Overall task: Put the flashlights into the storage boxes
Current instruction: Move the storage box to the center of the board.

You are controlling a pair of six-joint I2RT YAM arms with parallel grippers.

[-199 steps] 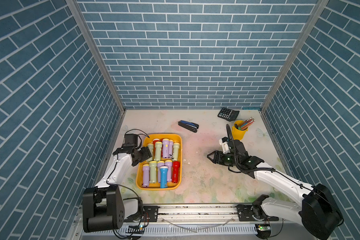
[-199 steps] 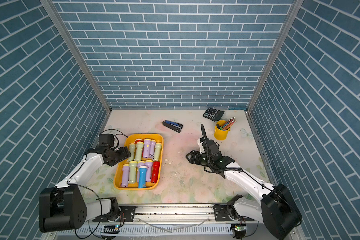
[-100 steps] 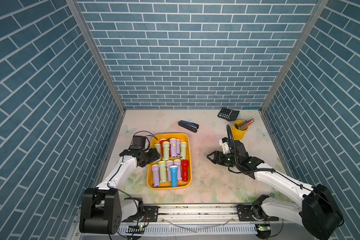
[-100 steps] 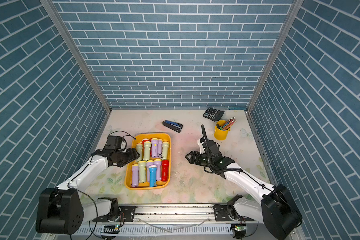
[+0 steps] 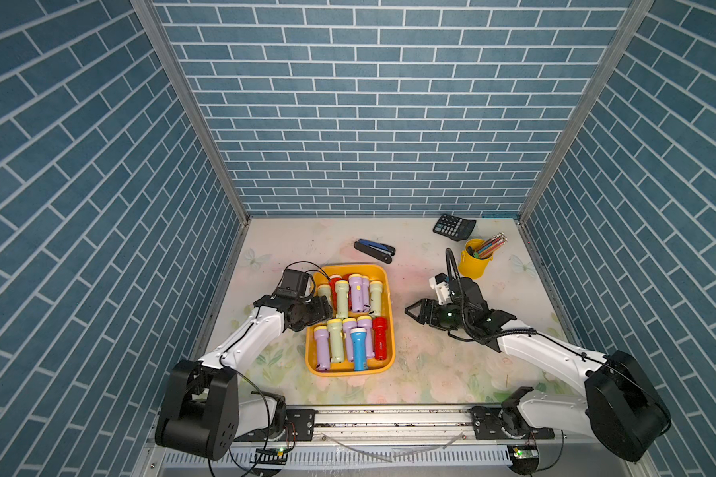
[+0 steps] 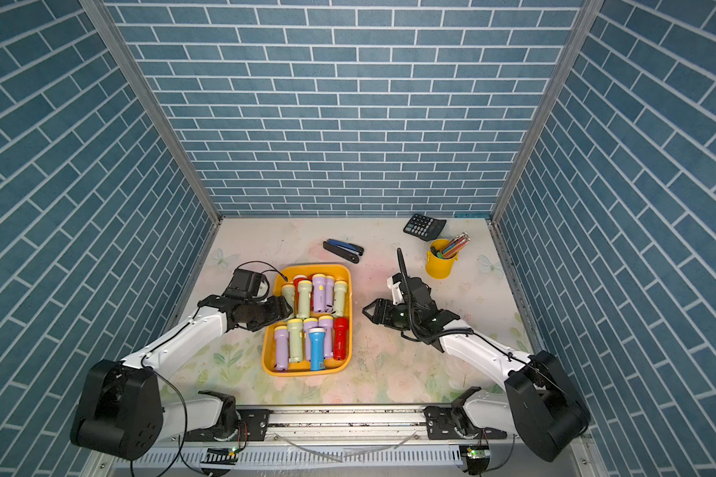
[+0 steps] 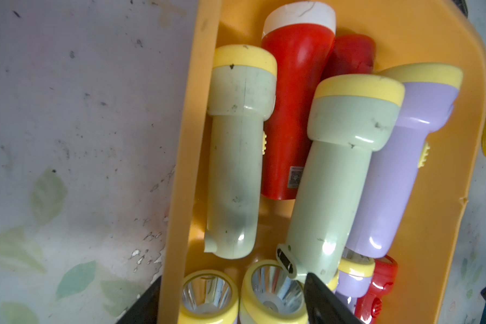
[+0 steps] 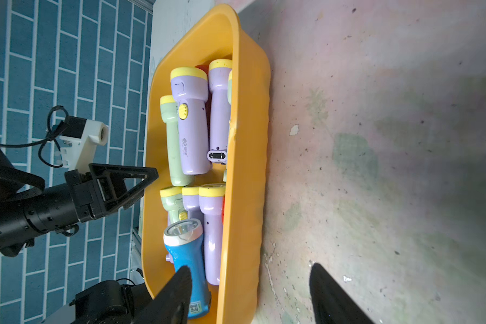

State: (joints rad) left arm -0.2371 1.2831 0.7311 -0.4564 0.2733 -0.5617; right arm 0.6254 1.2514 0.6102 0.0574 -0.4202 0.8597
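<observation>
In both top views the yellow-orange tray [image 5: 350,371] [image 6: 302,371] sits at lower centre of the frame. It is farther right than a second ago, when it lay close to the left wall. The left gripper [image 5: 321,310] [image 6: 282,309] has travelled right with it and is at the middle of the tray's left rim. The flashlights [image 5: 358,297] [image 6: 318,295] lie inside the tray in two rows, with the blue flashlight [image 5: 358,349] [image 6: 317,349] in the nearer row. The right gripper [image 5: 409,310] [image 6: 366,310] has moved slightly left. It hangs right of the tray and apart from it.

In the left wrist view the left gripper [image 7: 230,289] has its fingers [image 7: 320,303] spread astride the tray's wall [image 7: 180,168]. One is just outside the wall. The other is inside, at the tail of a pale green flashlight [image 7: 340,174]. Nothing is clamped.

In the right wrist view the right gripper [image 8: 250,269] has its fingers [image 8: 177,294] apart, with the tray's near wall [image 8: 247,168] and bare bench [image 8: 376,168] seen between them. One finger overlaps the blue flashlight [image 8: 187,258] in the picture, but they do not touch.
</observation>
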